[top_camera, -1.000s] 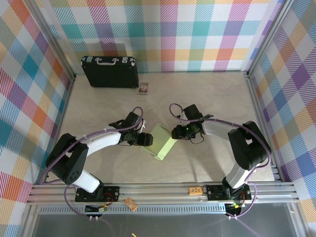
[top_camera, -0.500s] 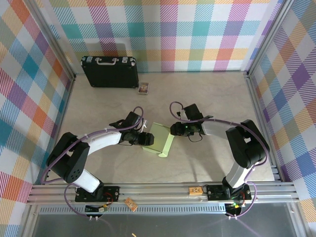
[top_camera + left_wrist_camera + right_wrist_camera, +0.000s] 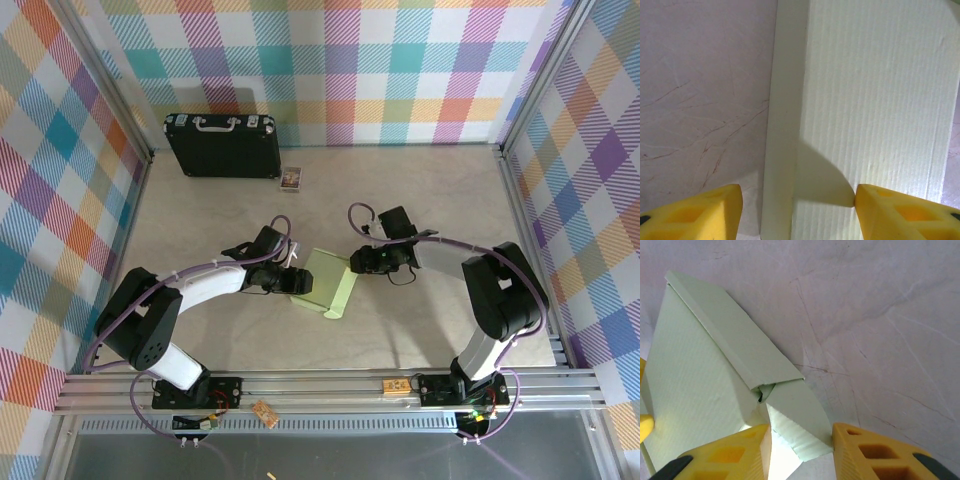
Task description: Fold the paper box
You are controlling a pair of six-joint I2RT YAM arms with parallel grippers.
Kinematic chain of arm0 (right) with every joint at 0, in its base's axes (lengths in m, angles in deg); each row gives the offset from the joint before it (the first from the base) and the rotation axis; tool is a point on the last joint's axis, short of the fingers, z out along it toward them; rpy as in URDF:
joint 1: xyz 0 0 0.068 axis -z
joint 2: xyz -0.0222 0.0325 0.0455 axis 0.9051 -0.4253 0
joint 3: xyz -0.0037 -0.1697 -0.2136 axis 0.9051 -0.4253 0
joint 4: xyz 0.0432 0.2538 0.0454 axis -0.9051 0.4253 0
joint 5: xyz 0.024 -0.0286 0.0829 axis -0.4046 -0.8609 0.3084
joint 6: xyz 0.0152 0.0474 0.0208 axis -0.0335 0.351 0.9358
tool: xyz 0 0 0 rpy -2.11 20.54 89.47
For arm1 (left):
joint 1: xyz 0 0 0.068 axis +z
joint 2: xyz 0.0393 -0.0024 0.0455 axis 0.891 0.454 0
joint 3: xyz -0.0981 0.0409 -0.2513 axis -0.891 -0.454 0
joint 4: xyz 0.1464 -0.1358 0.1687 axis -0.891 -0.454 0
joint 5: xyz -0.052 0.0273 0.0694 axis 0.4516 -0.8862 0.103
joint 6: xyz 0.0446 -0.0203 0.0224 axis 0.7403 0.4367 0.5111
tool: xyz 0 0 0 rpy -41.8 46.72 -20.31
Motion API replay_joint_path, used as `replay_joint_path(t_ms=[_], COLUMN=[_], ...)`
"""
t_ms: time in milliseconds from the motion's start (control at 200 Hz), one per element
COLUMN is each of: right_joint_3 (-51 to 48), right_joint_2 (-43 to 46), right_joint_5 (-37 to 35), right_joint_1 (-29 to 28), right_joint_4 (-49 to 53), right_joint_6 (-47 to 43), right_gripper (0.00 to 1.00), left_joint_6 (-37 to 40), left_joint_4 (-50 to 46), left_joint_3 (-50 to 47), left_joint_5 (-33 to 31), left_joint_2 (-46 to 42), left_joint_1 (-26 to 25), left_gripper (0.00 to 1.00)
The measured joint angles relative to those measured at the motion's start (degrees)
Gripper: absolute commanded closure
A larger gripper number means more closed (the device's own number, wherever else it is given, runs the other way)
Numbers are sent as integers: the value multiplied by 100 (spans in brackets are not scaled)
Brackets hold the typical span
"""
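At the middle of the pale marbled desk [image 3: 440,190] we've got the pale light-green thin-card paper box [image 3: 325,282], partly folded and lying at a slant between the two arms. The left hand [image 3: 298,282] is right up against its left side, and the right hand [image 3: 358,262] is at its upper right edge. Down on the left wrist camera, the left hand [image 3: 798,196] is spread. One yellow finger [image 3: 695,212] sits over bare desk, clear of the box's narrow side strip, and the other is over the ribbed top panel [image 3: 875,100], throwing a shadow on it. Over to the right wrist camera now: the right hand [image 3: 801,432] has its yellow fingers [image 3: 880,455] partly apart, and a rounded flap [image 3: 795,412] of the box reaches into the gap between them. We cannot tell whether they are pinching that flap or just flanking it. A folded side panel [image 3: 735,340] runs diagonally above it. At the far left, against the checked wall, stands the black case with the silver handle [image 3: 222,147], well apart from the box, and a tiny picture card [image 3: 291,178] lies just beside its right end.
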Motion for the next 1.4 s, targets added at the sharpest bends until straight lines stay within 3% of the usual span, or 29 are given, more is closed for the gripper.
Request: replay_joint_path(t_ms=[255, 490, 965, 1400], right_joint_3=[46, -76, -326, 295], right_joint_2=[0, 188, 330, -651], right_joint_5=[85, 282, 361, 560], right_joint_1=[90, 264, 487, 514], right_joint_4=[162, 98, 70, 118], right_joint_6=[-173, -199, -278, -273], right_gripper=[66, 59, 72, 80], left_joint_6=[0, 0, 2, 140], left_joint_4=[63, 96, 162, 343], left_joint_3=[-9, -9, -15, -15], left_joint_5=[4, 4, 35, 90], left_joint_2=[22, 26, 52, 107], left_joint_1=[0, 0, 0, 0], left_gripper=[38, 38, 39, 42])
